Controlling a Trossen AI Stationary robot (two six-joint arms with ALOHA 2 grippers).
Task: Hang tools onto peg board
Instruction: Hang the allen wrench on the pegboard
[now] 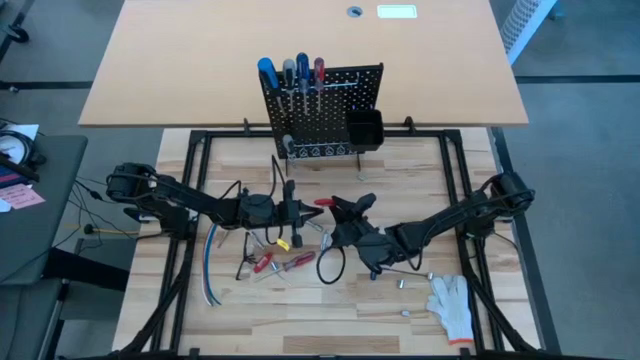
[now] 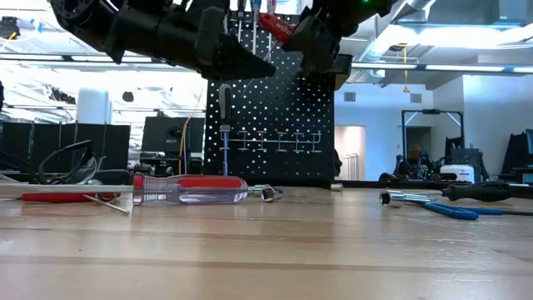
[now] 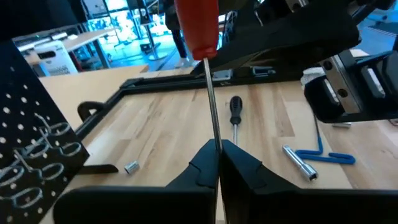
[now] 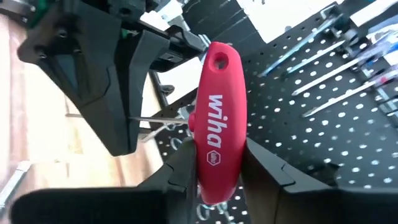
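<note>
Behind a pale wooden desk (image 1: 300, 320) strewn with hand tools, a black peg board (image 1: 320, 112) stands upright at the far edge, several screwdrivers (image 1: 290, 72) already hung along its top and a small black bin (image 1: 364, 130) fixed on its right. Above mid-desk, just in front of the board, both arms meet over one tool: the right gripper (image 4: 214, 180) holds the red Wiha T-handle (image 4: 214, 134) between its jaws, while the left gripper (image 3: 219, 163) has its jaws pinched shut on the tool's thin metal shaft (image 3: 211, 102). This reads as a handover or regrasp ahead of hanging. Done well, one arm should release only once the other's hold is secure, and the handle's hole, visible in the right wrist view, should be lined up squarely with a free hook before moving in. Slipping on the slim shaft looks like the main risk.
</note>
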